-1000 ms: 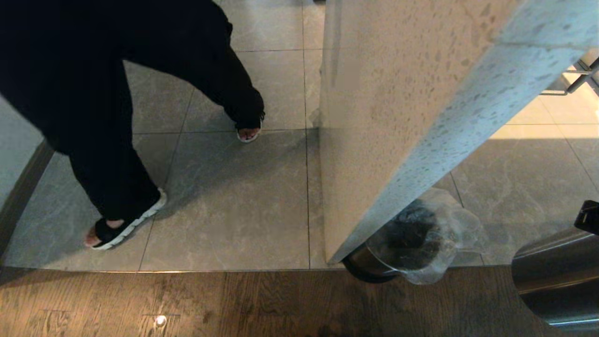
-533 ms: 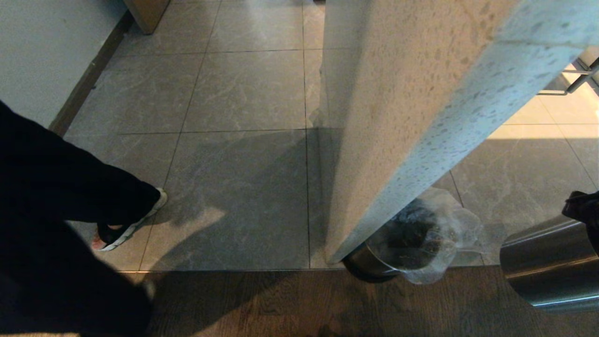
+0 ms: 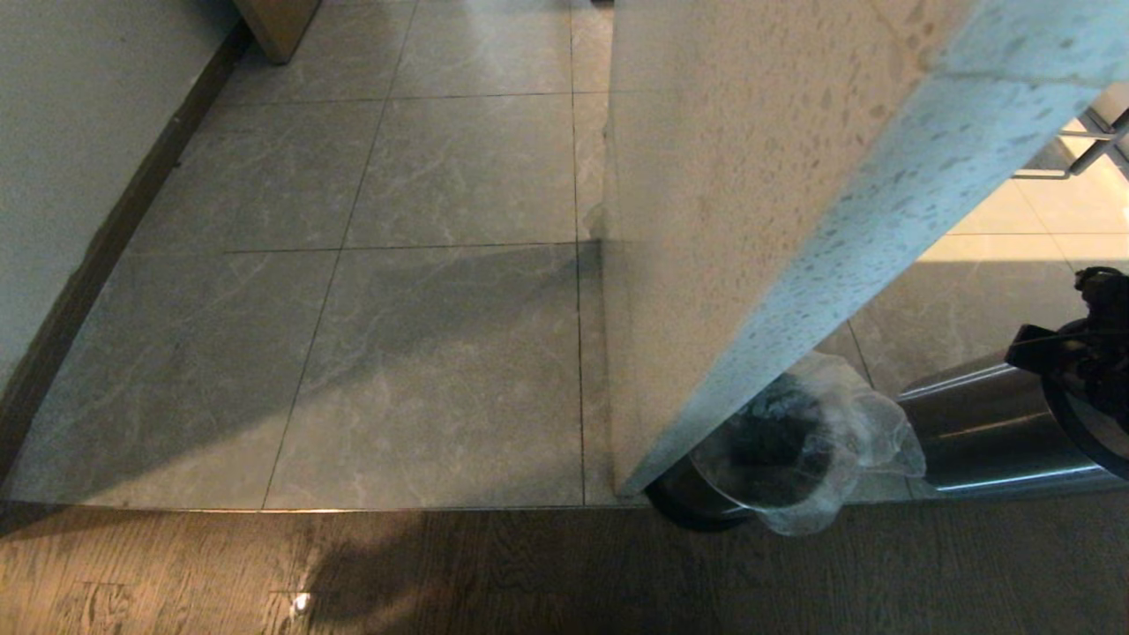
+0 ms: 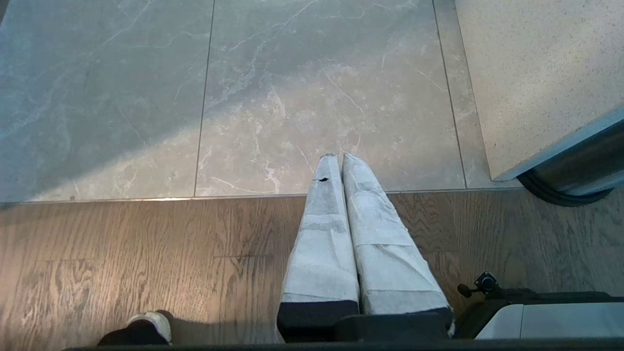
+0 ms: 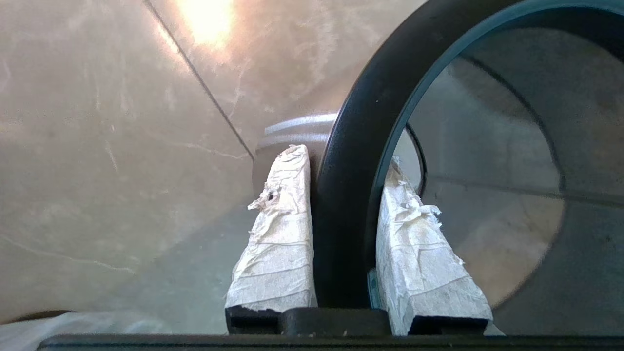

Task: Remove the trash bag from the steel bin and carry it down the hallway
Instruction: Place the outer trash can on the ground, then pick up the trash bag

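The steel bin (image 3: 979, 432) lies on its side just above the floor at the right of the head view. My right gripper (image 5: 343, 156) is shut on its wide black ring (image 5: 351, 195), one finger inside and one outside. The bin's inside (image 5: 497, 195) looks bare. The trash bag (image 3: 807, 445), clear plastic with dark rubbish, sits at the foot of the stone counter, just left of the held bin. It lines a dark round container (image 3: 688, 504). My left gripper (image 4: 339, 156) hangs shut and holds nothing, over the seam between the wood floor and the hallway tiles (image 3: 423, 370).
A tall speckled stone counter (image 3: 758, 176) stands mid-scene and overhangs the bag. A pale wall with dark skirting (image 3: 97, 247) runs along the left. A person's shoe (image 4: 146, 327) shows on the wood floor (image 3: 529, 573) close behind my left arm.
The person in dark trousers has walked out of the head view. My right arm has swung the steel bin down and to the left, close to the bag.
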`<state>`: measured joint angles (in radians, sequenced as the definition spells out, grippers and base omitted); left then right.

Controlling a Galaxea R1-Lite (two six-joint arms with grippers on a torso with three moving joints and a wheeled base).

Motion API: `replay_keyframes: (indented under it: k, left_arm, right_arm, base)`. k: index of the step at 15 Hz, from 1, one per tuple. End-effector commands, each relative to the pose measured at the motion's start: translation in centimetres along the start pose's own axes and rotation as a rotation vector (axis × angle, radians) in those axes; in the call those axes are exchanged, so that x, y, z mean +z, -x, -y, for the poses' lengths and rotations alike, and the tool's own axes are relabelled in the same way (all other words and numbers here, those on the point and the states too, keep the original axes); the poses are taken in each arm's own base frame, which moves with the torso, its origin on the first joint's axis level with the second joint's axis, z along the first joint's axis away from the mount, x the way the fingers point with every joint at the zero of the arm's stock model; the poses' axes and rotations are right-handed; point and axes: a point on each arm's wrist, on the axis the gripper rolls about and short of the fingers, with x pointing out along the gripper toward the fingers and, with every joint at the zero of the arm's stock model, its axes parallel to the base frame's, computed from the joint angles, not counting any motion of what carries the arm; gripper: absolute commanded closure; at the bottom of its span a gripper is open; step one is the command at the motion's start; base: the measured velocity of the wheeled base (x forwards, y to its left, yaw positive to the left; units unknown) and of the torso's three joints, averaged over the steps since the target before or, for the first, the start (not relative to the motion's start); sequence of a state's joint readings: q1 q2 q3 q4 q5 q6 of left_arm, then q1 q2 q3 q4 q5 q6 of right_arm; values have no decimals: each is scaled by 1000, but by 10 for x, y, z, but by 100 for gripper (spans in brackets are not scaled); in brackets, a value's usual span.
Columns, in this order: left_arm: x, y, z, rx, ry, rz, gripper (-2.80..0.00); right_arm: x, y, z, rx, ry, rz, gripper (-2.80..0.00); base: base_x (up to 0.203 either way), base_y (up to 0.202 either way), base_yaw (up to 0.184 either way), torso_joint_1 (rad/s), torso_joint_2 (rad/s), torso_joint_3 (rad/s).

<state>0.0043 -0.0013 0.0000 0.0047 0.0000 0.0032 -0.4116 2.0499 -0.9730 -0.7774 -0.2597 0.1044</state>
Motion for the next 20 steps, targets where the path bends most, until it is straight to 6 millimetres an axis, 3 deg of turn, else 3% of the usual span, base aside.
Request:
replay_keyframes:
  k: [1,4,7,8,13,17,18,20]
  left_arm:
    - [-1,0,0,0,0,-4,0]
    - [0,0,0,0,0,-3,0]
    - [-1,0,0,0,0,-4,0]
    - [0,0,0,0,0,-3,0]
    - [-1,0,0,0,0,-4,0]
    - [0,0,0,0,0,-3,0]
    - [-1,0,0,0,0,-4,0]
    - [0,0,0,0,0,-3,0]
  right_arm:
    - [-17,-28,-1,11,20,-33,0]
    - [-19,-48,-4,27,25,-17,0]
    - [-17,-52,1,50,38,-14,0]
    - [-16,-51,3,53,35,-8,-280]
    - [-6,-41,5,77,27,11,-280]
    - [35,8,6,121,5,92,-280]
    - [40,24,5,139,6,90,0]
    - [43,57,2,203,18,56,0]
  base:
    - [0,0,0,0,0,0]
    - [0,0,0,0,0,0]
    - [0,0,0,0,0,0]
    - [0,0,0,0,0,0]
    - [0,0,0,0,0,0]
    - [0,0,0,0,0,0]
    - [0,0,0,0,0,0]
    - [0,0,0,0,0,0]
